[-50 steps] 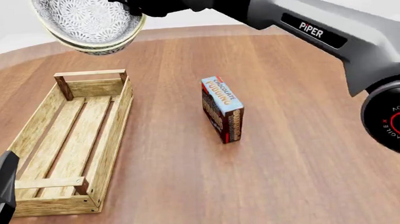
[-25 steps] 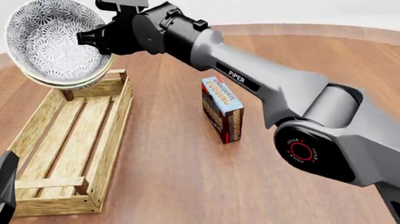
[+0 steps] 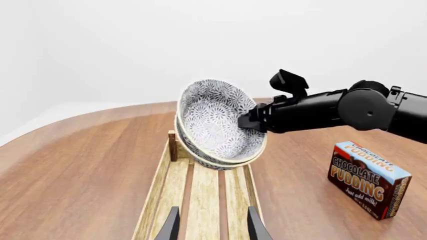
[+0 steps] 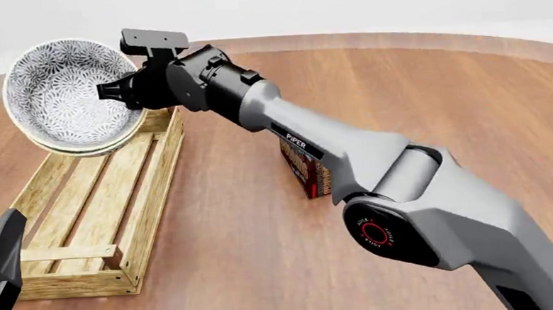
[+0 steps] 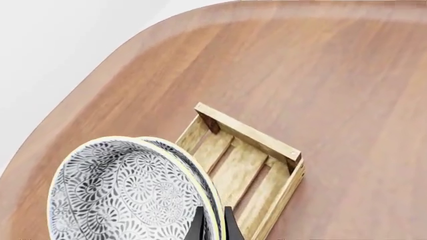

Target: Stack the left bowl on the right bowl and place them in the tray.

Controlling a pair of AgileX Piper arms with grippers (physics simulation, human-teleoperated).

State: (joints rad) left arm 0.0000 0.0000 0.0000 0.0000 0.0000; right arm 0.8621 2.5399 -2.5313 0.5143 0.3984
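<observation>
The right gripper (image 4: pixel 112 91) pinches the stacked bowls (image 4: pixel 69 95) by their rim, tilted over the tray's (image 4: pixel 155 179) twelve-o'clock end for lowering; the left gripper (image 3: pixel 212 226) waits, fingers parted.

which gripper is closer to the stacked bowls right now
Right. The right gripper is clamped on the rim of the stacked bowls, holding them tilted over the tray's far end. The left gripper sits back at the tray's near end, open, touching nothing.

tray's far handle (image 4: pixel 157 111) behind bowls (image 4: pixel 69 95) (mostly)
</observation>
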